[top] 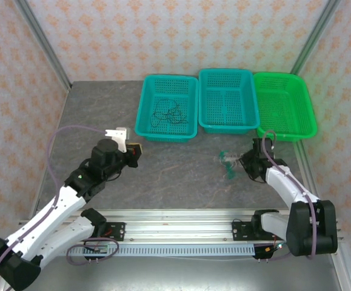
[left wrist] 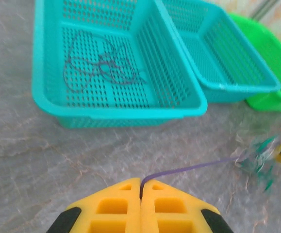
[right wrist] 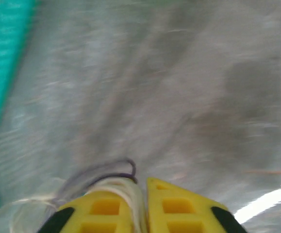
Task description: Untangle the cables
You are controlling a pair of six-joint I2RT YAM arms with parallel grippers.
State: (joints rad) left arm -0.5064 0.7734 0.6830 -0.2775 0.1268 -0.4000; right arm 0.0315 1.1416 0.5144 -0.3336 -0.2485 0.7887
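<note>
From above, the left fingers [top: 134, 155] sit at about 9 o'clock from the middle of the grey marbled worktop [top: 102, 115], pointing toward 3 o'clock. In the left wrist view they are pressed together, yellow faces flush. They pinch a thin purple wire [left wrist: 193, 168] that leaves the seam at their tips. It runs in a nearly straight line toward 2 o'clock to a clump of cables [left wrist: 258, 154], green and clear-whitish, blurred, lying on the worktop.

On the rail at 7 o'clock sits a small circuit board [top: 99, 247]; any print on it is too small to read.

Three baskets stand side by side along the far edge. The left teal basket [top: 143, 121], at 11 o'clock, holds a dark cable [top: 166, 114] in loose loops on its floor. The middle teal basket [top: 227, 128] is at 1 to 2 o'clock and the green basket [top: 308, 121] at about 2 o'clock.

In the top view the clump lies at about 4 o'clock from the worktop's middle, near the front of the middle basket. The right fingers [top: 243, 162] are at the clump's 3 o'clock side, right against it. In the blurred right wrist view they stand a narrow slit apart, with whitish strands [right wrist: 125, 187] in the slit spilling toward 9 o'clock. A dark loop [right wrist: 126, 167] lies just beyond the strands. I cannot tell whether the strands are pinched or lie loose.
</note>
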